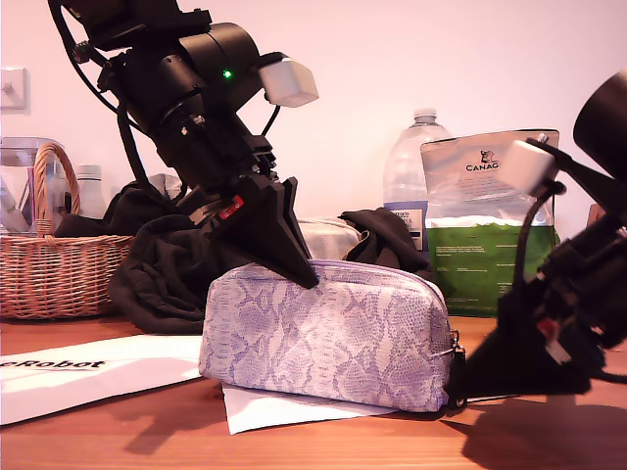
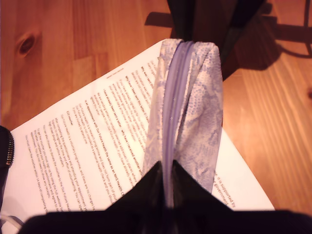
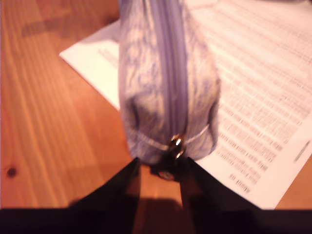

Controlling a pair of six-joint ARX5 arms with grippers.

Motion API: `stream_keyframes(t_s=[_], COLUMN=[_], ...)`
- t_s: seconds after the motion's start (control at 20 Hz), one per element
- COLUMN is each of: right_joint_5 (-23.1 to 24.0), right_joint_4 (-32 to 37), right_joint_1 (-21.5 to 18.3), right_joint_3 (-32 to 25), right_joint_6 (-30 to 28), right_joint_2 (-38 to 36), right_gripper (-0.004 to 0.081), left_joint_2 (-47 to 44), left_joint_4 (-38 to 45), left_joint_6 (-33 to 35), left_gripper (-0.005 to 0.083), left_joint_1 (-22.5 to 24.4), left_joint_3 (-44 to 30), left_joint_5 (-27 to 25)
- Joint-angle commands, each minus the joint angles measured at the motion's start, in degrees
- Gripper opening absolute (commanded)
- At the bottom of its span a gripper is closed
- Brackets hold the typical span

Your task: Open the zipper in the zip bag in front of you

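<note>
Zip bag (image 1: pixel 328 333), the soft lilac-and-white snakeskin pouch, sits right between the two claws on the wooden table (image 1: pixel 549 441), lying on a printed sheet of white paper (image 2: pixel 87 141).

And look at my first gripper (image 2: pixel 168 187): its black fingers are closed tight on the top seam, pinching the fabric on either side of the thin purple zipper (image 2: pixel 173 107) near the end away from the pull. That looks like an anchor, there to stop the soft bag sliding when the slider is tugged.

Over to the far end of the pouch, where my second gripper (image 3: pixel 161 168) is low at the tabletop. Its jaws stand slightly apart with the small dark metal pull (image 3: pixel 174 142) and its dangling tab just between them; whether they actually pinch the tab, I cannot tell, the picture is too soft. The zip line runs closed along the whole ridge, so the opening has not begun.

Behind the first claw: a black cloth (image 1: pixel 162 264), a wicker basket (image 1: pixel 54 269), a clear water bottle (image 1: pixel 411 171) and a silver-and-green foil bag (image 1: pixel 490 220), all well clear.
</note>
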Motion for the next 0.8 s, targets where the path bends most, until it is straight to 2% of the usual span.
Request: stream_keyframes(t_s=[0.0, 0.3, 0.6, 0.75], right_joint_5=[-0.46, -3.26, -4.31, -6.78], right_joint_4=[-0.5, -1.07, -1.42, -0.57], right_joint_1=[0.24, 0.26, 0.2, -0.11], right_joint_3=[-0.17, -0.17, -0.17, -0.04], right_joint_6=[0.0, 0.46, 7.32, 15.85], right_joint_2=[0.09, 0.09, 0.09, 0.09], right_gripper=[0.0202, 0.0191, 0.0191, 0.0192], left_joint_2=[1.62, 1.62, 1.62, 1.62], left_joint_4=[0.87, 0.96, 0.9, 0.9], left_joint_6=[0.31, 0.31, 0.24, 0.11], left_gripper=[-0.0024, -0.0024, -0.0024, -0.0024], left_joint_1=[-0.11, -0.11, -0.13, -0.13], left_joint_3=[-0.15, -0.15, -0.15, -0.15], left_joint_5=[0.09, 0.07, 0.09, 0.09])
